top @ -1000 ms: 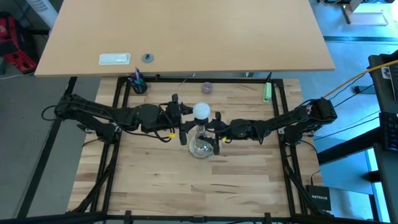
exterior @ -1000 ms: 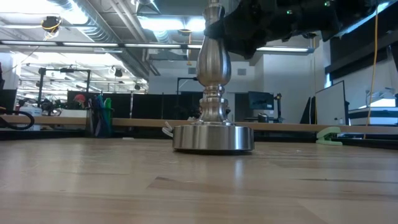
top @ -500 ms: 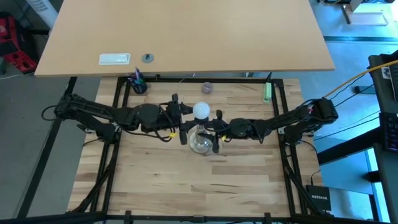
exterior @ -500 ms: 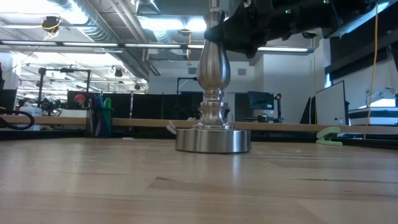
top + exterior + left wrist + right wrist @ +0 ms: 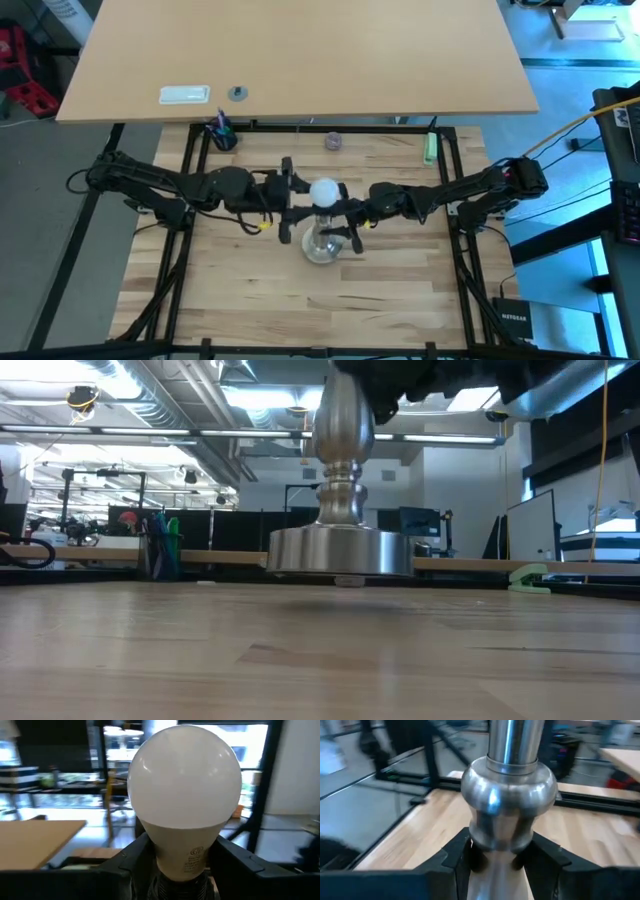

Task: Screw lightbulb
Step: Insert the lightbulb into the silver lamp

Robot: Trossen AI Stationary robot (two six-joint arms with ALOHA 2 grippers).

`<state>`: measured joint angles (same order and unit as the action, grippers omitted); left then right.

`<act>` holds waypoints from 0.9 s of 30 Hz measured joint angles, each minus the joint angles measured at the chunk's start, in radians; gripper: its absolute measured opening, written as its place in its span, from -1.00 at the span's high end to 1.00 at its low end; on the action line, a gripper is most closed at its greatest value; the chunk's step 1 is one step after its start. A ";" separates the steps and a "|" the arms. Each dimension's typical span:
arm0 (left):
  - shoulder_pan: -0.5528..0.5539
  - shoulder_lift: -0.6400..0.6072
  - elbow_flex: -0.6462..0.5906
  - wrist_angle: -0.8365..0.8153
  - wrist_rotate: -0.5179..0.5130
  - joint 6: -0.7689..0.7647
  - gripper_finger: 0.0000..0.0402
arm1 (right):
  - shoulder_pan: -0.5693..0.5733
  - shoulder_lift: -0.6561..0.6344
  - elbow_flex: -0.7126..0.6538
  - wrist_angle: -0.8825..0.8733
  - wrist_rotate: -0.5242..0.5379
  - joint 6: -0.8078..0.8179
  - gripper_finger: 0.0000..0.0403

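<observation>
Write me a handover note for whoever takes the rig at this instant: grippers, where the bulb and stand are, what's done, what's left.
Left gripper: part open at the lightbulb, fingers around its neck just above the screw base.
Right gripper: shut on the stand, gripping its metal stem below the round bulge.
Stand: its base hangs clear of the table, with a gap beneath it in the low view, near the table's middle.
Lightbulb: sits on top of the stand, globe up.
Done: stand gripped, bulb at the socket.
Left: how far the bulb is threaded cannot be seen; finish screwing, set the stand down, release.
</observation>
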<state>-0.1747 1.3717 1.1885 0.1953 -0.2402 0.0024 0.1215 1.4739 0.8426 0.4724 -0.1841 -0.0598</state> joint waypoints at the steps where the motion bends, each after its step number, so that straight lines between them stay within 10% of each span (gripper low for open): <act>1: 0.004 0.000 0.000 -0.002 0.037 0.004 0.18 | 0.000 -0.002 0.005 -0.014 -0.027 -0.014 0.28; 11: 0.065 0.004 -0.002 -0.015 0.342 0.006 0.21 | 0.000 -0.007 0.041 -0.111 -0.218 -0.104 0.29; 22: 0.068 0.006 0.001 -0.072 0.241 0.002 0.33 | 0.005 -0.011 0.067 -0.257 0.168 -0.073 0.29; 27: 0.069 0.006 0.002 -0.082 0.200 -0.003 0.31 | 0.005 -0.021 0.077 -0.259 0.193 -0.040 -0.12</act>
<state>-0.1055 1.3781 1.1900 0.1135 -0.0400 -0.0009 0.1261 1.4531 0.9195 0.2135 0.0086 -0.0994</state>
